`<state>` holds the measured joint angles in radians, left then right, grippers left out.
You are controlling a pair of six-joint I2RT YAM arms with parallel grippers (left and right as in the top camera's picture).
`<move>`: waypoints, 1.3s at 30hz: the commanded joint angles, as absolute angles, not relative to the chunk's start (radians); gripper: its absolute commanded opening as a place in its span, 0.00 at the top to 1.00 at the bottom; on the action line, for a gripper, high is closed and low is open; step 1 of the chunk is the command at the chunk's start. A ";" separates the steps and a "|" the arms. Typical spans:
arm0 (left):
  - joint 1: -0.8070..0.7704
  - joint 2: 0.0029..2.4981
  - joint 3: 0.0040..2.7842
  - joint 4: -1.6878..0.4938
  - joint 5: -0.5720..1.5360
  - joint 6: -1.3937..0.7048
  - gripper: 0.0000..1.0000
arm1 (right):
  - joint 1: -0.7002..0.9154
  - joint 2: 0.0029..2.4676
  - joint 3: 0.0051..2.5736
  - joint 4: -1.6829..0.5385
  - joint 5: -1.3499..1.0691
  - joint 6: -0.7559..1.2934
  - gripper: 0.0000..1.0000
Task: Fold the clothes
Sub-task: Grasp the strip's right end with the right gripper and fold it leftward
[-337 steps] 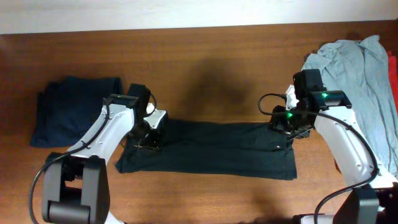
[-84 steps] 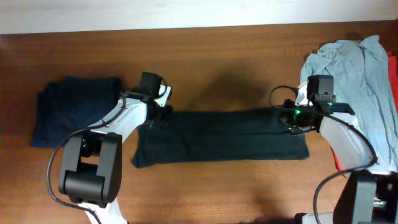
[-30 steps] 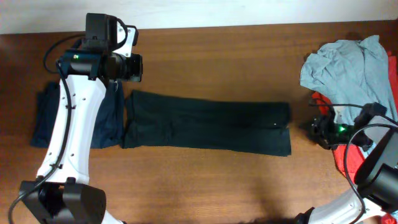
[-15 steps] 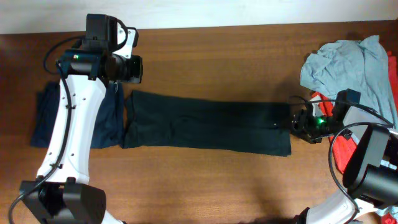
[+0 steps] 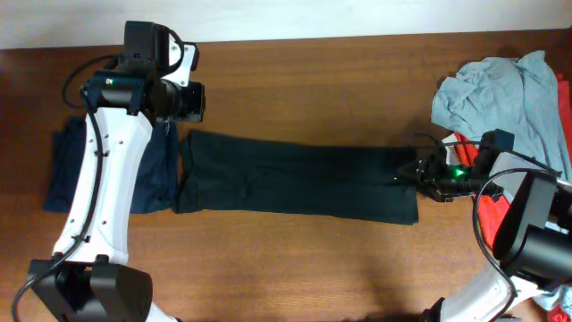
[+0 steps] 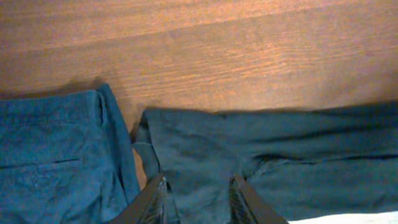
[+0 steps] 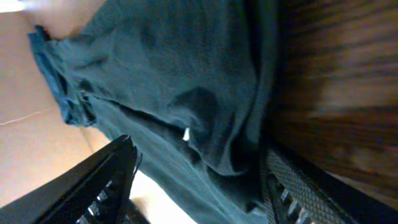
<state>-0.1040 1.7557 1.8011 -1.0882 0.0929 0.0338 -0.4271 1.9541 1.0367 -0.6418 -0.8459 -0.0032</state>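
Overhead and wrist views. The black short-sleeved cotton T-shirt [image 5: 295,179] lies flat on the brown wooden surface [image 5: 313,80] as one long, narrow band running left to right across the middle. Its long edges are nearly straight. The left end is slightly wider and shows shallow creases, and the right end is cut square. A small white mark [image 5: 396,180] sits on the fabric near the right end. In the right wrist view it appears as a pale fleck [image 7: 186,134] on soft, rumpled cloth.

Left pincer [image 6: 198,186]: raised above the left end of the band. Its two fingers [image 6: 155,199] stand apart and hold nothing, and the T-shirt's folded left edge [image 6: 149,143] shows between and beyond them.

Right pincer [image 5: 422,170]: low at the right end of the band. The jaws are spread wide, one finger [image 7: 99,180] to each side of the fabric edge. Whether they touch the cloth cannot be told.

Just beside the T-shirt's left end lies a dark navy-blue folded garment [image 5: 71,170], partly under the left arm. In the left wrist view its blue cloth [image 6: 50,162] lies right against the T-shirt's left end. At the far right of the surface a light grey crumpled shirt [image 5: 500,89] is heaped, with a red cloth [image 5: 487,215] below it.
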 commanded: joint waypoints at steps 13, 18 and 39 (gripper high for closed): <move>-0.098 1.717 1.824 -1.101 0.089 0.046 0.68 | -0.405 2.053 0.956 -0.622 -0.699 -0.041 0.47; -0.098 1.663 1.824 -1.100 0.089 0.046 0.67 | -0.405 2.053 0.955 -0.611 -0.699 -0.040 0.46; -0.097 1.483 1.824 -1.127 0.089 0.046 0.66 | -0.304 2.052 0.955 -0.591 -0.430 0.113 0.79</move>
